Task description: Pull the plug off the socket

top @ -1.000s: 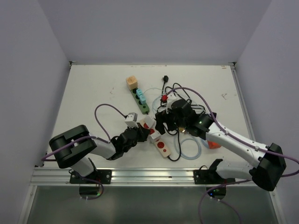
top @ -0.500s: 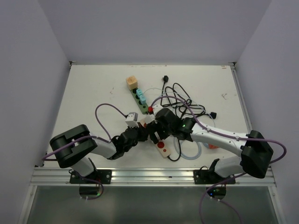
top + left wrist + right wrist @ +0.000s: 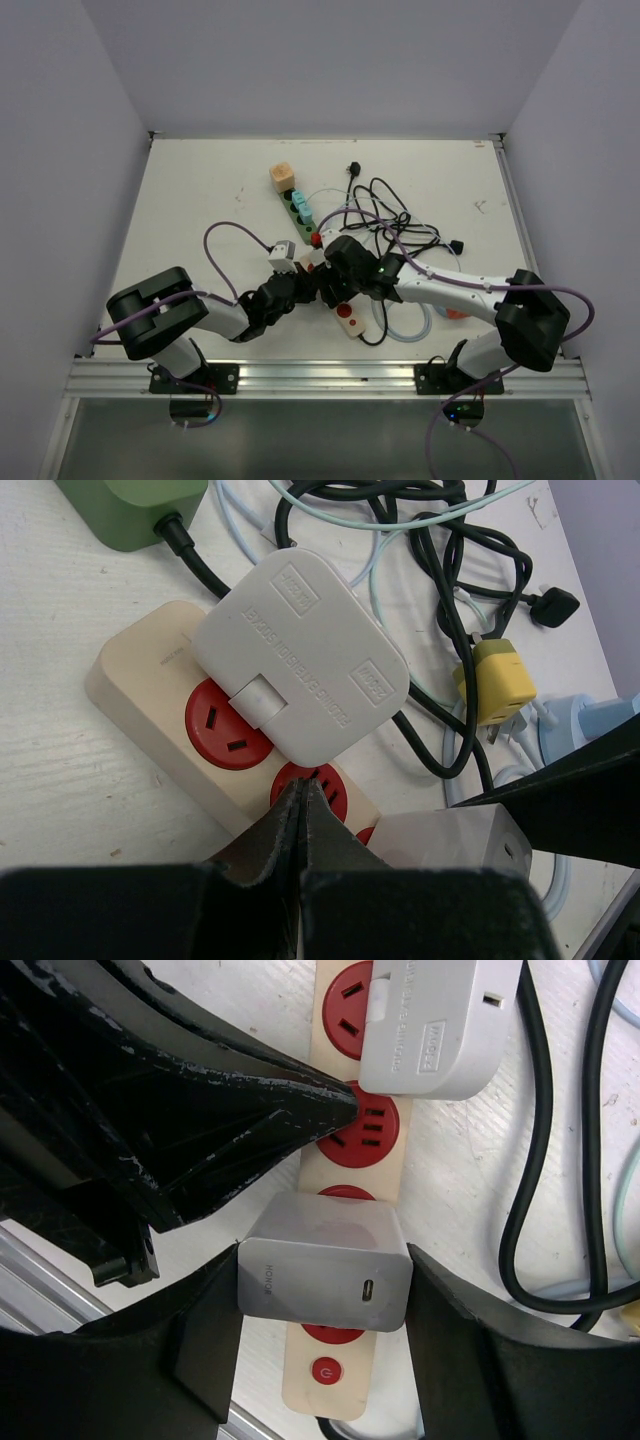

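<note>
A cream power strip point(image 3: 345, 1392) with red sockets lies in front of the arms, also seen as the strip point(image 3: 347, 312) from above. A white charger plug point(image 3: 325, 1270) sits in one of its sockets. My right gripper point(image 3: 325, 1295) straddles this plug, and its fingers point(image 3: 205, 1330) touch both sides of it. My left gripper point(image 3: 300, 785) is shut, tips pressed down on a red socket of the strip point(image 3: 130, 690), just beside the plug point(image 3: 450, 840). In the top view both gripper heads meet over the strip and hide the plug.
A large white adapter point(image 3: 300, 650) fills the strip's far sockets. Black cables point(image 3: 385, 215) tangle behind it, with a yellow plug point(image 3: 495, 680) among them. A green power strip point(image 3: 300, 215) and a tan cube point(image 3: 282, 177) lie further back.
My right arm has swung left to the cream strip and its jaws have closed in on the white plug. The left gripper has stayed pressed on the strip.
</note>
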